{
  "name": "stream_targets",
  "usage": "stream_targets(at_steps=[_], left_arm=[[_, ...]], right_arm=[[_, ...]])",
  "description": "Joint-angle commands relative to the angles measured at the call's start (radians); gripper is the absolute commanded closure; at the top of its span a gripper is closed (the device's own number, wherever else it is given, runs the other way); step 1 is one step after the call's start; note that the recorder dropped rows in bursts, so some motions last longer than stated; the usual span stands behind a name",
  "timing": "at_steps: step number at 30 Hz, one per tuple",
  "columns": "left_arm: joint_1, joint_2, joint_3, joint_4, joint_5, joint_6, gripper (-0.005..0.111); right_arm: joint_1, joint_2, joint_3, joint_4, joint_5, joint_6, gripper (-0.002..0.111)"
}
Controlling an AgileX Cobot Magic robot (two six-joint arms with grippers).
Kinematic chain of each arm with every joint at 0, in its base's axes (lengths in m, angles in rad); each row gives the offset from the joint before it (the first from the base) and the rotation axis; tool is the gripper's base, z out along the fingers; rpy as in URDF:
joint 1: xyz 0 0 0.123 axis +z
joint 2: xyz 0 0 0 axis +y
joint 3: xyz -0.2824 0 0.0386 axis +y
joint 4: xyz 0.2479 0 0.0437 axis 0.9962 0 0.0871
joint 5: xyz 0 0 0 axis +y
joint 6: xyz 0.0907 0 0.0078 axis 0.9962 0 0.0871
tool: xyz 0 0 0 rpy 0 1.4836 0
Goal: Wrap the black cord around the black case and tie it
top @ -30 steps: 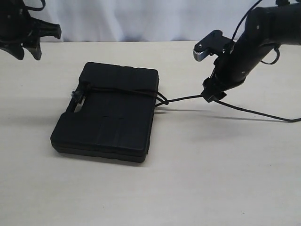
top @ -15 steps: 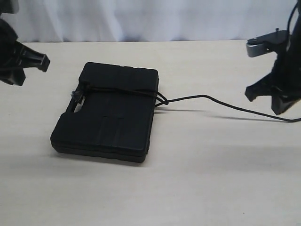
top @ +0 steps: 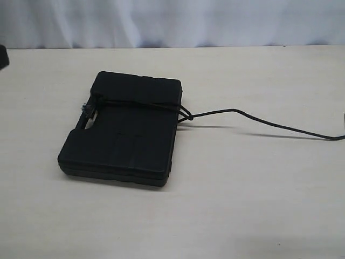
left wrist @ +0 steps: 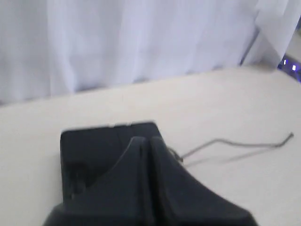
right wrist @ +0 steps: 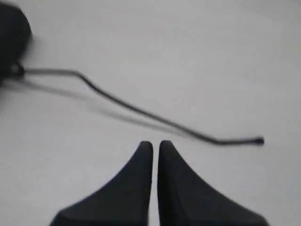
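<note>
Right gripper [right wrist: 155,145]: fingers closed to a hairline slit, nothing in them. It hangs over the table [right wrist: 225,56], clear of the cord [right wrist: 141,113]. The cord's free tail lies on the tabletop beyond the fingertips and ends in a small knob [right wrist: 258,140].

Left gripper [left wrist: 145,140]: fingers fully together, empty, up off the table. The case [left wrist: 89,150] sits beyond it, partly hidden by the fingers.

Exterior view: case lies flat on the table, left of centre, handle slot [top: 86,122] on its left side. Cord crosses the top face over the far half, from a frayed tuft [top: 85,108] at the slot to a knot [top: 186,115] touching the case's right edge. Can't tell whether it passes through the slot. From the knot the tail arcs right, with its shadow separate beneath it near the case. It then drops to the table and runs off the right edge of the view. White curtain [top: 172,21] hangs behind the far table edge.
</note>
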Motion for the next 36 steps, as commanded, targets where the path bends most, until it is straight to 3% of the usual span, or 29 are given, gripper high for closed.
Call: stream_targets(at_steps=[1, 10, 15, 17, 18, 19, 21, 24, 27, 31, 36], left_arm=[[-0.009, -0.043, 0.105, 0.059, -0.213, 0.013, 0.107], [-0.009, -0.048, 0.124, 0.065, -0.240, 0.013, 0.107], [-0.009, -0.237, 0.431, 0.065, -0.520, 0.013, 0.107], [-0.009, -0.345, 0.551, 0.065, -0.538, 0.013, 0.107], [-0.009, -0.373, 0.551, 0.062, -0.516, 0.013, 0.107], [-0.009, -0.412, 0.551, 0.065, -0.363, 0.013, 0.107], [-0.003, -0.528, 0.551, 0.047, -0.164, 0.013, 0.107], [0.020, -0.634, 0.551, -0.007, 0.038, 0.015, 0.107], [0.059, -0.634, 0.551, -0.011, 0.049, 0.015, 0.107], [0.221, -0.634, 0.551, -0.014, 0.040, 0.015, 0.107], [0.253, -0.634, 0.551, 0.020, 0.040, 0.015, 0.107]], right_arm=[[-0.006, -0.210, 0.167, -0.022, -0.389, 0.008, 0.104], [-0.006, -0.418, 0.256, -0.020, -0.411, 0.008, 0.104], [-0.006, -0.587, 0.523, -0.020, -0.464, 0.008, 0.104], [-0.006, -0.660, 0.619, 0.013, -0.464, 0.008, 0.104], [-0.006, -0.680, 0.619, 0.033, -0.440, 0.008, 0.104], [-0.006, -0.706, 0.619, 0.076, -0.314, 0.008, 0.104], [-0.006, -0.789, 0.619, 0.150, -0.225, 0.008, 0.104], [-0.012, -0.789, 0.619, 0.157, -0.259, 0.008, 0.104], [-0.058, -0.789, 0.619, 0.153, -0.247, 0.008, 0.104], [-0.200, -0.789, 0.619, 0.156, -0.247, 0.008, 0.104], [-0.204, -0.789, 0.619, 0.156, -0.247, 0.008, 0.104]])
